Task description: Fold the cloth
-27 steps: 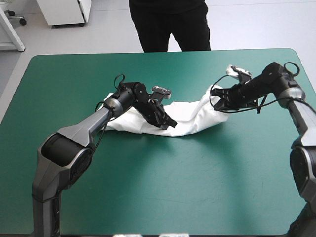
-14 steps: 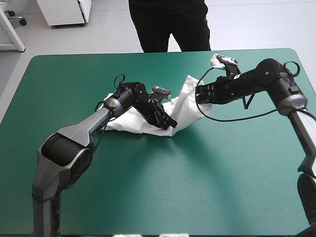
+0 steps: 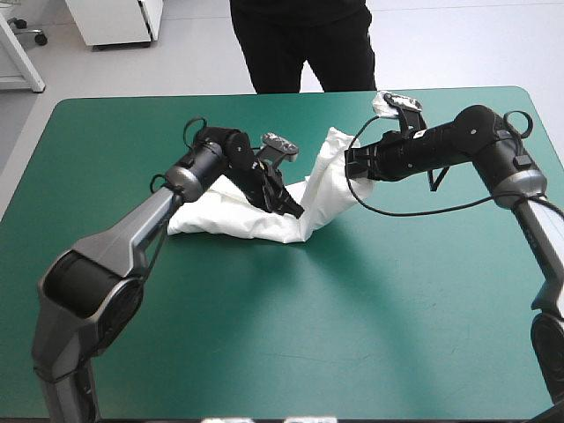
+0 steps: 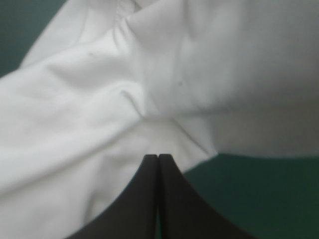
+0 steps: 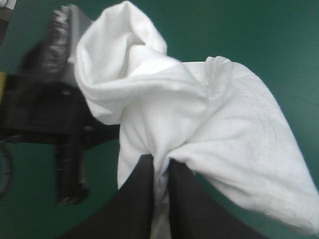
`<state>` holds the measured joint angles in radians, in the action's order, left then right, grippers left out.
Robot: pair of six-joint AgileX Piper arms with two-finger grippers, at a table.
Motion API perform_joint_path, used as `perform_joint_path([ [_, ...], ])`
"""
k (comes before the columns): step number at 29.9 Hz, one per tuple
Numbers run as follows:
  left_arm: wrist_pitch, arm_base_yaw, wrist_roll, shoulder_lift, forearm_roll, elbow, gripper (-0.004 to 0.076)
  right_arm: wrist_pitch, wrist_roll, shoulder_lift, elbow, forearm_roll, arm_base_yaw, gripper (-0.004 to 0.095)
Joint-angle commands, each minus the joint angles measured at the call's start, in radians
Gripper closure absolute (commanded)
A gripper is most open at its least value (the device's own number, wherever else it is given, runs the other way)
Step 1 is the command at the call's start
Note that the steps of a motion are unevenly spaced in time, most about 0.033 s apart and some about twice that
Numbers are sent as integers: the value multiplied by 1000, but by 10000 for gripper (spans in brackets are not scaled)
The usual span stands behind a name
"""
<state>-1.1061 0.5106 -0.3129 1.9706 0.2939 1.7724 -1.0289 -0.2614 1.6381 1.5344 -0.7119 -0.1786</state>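
Note:
The white T-shirt (image 3: 233, 216) lies crumpled across the middle of the table. Its right end is lifted into a raised fold. My left gripper (image 3: 289, 209) sits at the shirt's near edge. In the left wrist view its black fingers (image 4: 158, 158) meet in a point on the T-shirt (image 4: 99, 124), at the hem. My right gripper (image 3: 351, 166) holds the raised end well above the table. In the right wrist view its gripper (image 5: 159, 164) pinches a bunch of the T-shirt (image 5: 209, 109), which balloons ahead of it. The left arm (image 5: 55, 124) shows dark and blurred beyond.
The teal-green cover (image 3: 317, 335) spreads wide on the near side of the T-shirt and to both sides. The table's far edge (image 3: 264, 95) runs not far behind both grippers.
My right gripper carried the shirt's right end left and upward, toward the left gripper, doubling the cloth over. The left gripper drew back a little toward the far left.

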Motion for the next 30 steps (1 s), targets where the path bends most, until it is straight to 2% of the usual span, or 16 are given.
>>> perform_joint_path([
  [1,-71,4,27,-189,-49,40,733,30,-20,-52,28,-49,-1,925],
  [5,-185,4,58,-311,-109,38,733,35,-20,-52,28,-49,-4,925],
  [9,-183,4,70,-467,-114,-16,733,66,-22,-52,28,-49,-44,925],
  [15,-183,4,146,-680,-102,-202,733,202,-43,-29,28,-53,-148,925],
  [21,-183,5,230,-892,-94,-380,733,286,-73,93,91,-53,-249,925],
  [25,-183,5,262,-1009,-94,-438,733,287,-52,213,210,-64,-302,925],
  [30,-183,5,279,-1103,-99,-457,733,218,-27,368,406,-64,-377,910],
])
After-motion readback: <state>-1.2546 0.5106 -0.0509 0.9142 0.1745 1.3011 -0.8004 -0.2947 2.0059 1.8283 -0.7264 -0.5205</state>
